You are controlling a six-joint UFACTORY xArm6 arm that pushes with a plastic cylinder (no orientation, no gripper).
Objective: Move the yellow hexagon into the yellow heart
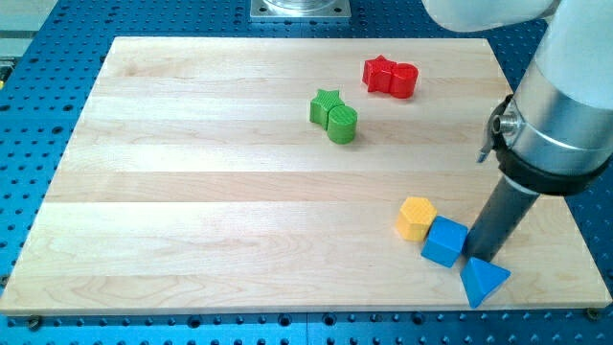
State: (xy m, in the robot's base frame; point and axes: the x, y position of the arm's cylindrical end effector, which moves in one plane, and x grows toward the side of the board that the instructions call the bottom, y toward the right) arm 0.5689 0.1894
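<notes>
The yellow hexagon (pixel 416 218) lies at the lower right of the wooden board (pixel 192 192). A blue cube (pixel 445 241) touches it on its lower right. My tip (pixel 480 256) rests on the board just right of the blue cube and just above a blue triangle (pixel 484 281). The cube lies between my tip and the hexagon. No yellow heart shows in the view; the arm covers part of the board's right side.
A green star (pixel 326 103) and a green rounded block (pixel 342 125) sit together at the upper middle. A red star (pixel 379 72) and a red rounded block (pixel 403 80) sit together near the top. The board's right edge (pixel 575 225) is near my tip.
</notes>
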